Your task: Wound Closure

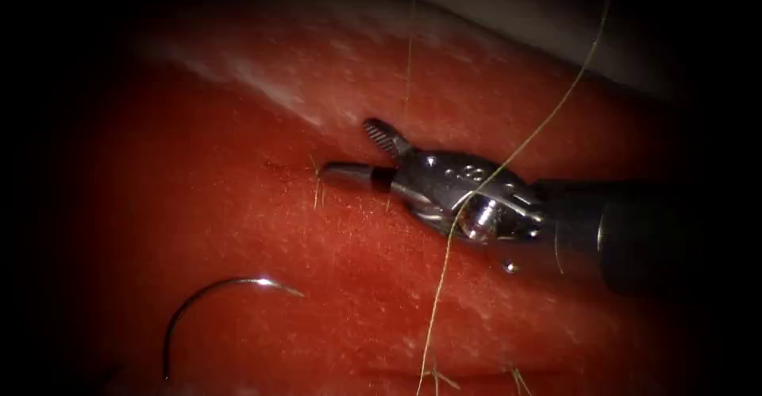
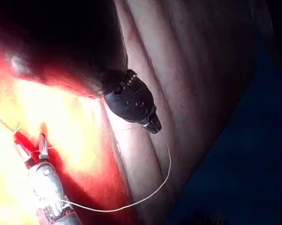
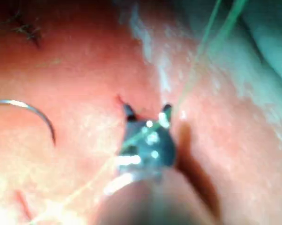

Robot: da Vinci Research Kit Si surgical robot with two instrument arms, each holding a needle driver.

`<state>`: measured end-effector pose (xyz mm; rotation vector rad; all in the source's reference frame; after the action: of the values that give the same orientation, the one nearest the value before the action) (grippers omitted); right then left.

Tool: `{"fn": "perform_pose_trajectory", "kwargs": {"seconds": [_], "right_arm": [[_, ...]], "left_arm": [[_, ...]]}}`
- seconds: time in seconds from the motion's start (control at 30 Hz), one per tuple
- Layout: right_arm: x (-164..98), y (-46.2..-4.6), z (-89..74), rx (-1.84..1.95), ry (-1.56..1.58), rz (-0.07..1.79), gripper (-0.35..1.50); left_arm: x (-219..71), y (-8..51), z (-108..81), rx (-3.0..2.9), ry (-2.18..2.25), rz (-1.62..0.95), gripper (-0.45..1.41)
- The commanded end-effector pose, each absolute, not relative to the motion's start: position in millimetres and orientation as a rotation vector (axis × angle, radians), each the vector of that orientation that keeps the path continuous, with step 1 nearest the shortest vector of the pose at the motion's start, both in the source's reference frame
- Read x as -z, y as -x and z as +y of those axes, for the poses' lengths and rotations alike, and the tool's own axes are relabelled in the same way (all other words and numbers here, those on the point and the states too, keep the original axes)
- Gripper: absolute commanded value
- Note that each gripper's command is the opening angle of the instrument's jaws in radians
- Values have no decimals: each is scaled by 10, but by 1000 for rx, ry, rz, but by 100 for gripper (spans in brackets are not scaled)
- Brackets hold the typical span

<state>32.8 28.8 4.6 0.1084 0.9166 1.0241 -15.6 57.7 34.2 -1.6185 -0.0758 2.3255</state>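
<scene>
My right tool (image 1: 357,156) comes in from the right and hovers over the red tissue (image 1: 238,221) with its jaws open and nothing between them. Its tips sit next to a stitch with short thread ends (image 1: 317,182). The curved needle (image 1: 210,291) lies free on the tissue, below and left of that tool, held by neither tool. A long thread (image 1: 508,162) drapes across the right tool's wrist and runs down the tissue. In the right wrist view the open tool (image 3: 146,112) and the needle (image 3: 35,110) show. The left tool (image 2: 154,124) hangs away from the tissue.
Two knotted stitches with cut ends (image 1: 436,376) sit at the near edge of the tissue. A second fine thread (image 1: 409,47) rises behind the right tool. The pale edge of the tissue (image 1: 508,15) lies at the back. The right tool (image 2: 30,150) and loose thread (image 2: 145,199) appear in the left wrist view.
</scene>
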Motion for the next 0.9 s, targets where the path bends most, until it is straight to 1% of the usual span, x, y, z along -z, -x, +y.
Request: {"fn": "perform_pose_trajectory", "kwargs": {"seconds": [0.03,0.2,0.33,0.47,0.6,0.8,0.9], "right_arm": [[-44,-331,288,-1023,-109,920,108],[-23,-324,281,-1017,-122,940,108],[-7,-312,278,-1013,-129,959,103],[-7,-297,281,-1022,-107,958,103],[-12,-293,286,-1023,-105,957,103],[-32,-304,291,-1023,-81,957,103],[-44,-321,291,-1033,-71,954,103]], "left_arm": [[-349,160,581,-2326,1621,-75,-35],[-362,155,590,-2328,1625,-74,-35],[-362,150,589,-2331,1623,-72,-35],[-360,147,587,-2331,1618,-69,-35],[-358,148,586,-2331,1618,-69,-35],[-348,151,578,-2330,1613,-68,-35],[-344,153,577,-2333,1611,-61,-35]]}}
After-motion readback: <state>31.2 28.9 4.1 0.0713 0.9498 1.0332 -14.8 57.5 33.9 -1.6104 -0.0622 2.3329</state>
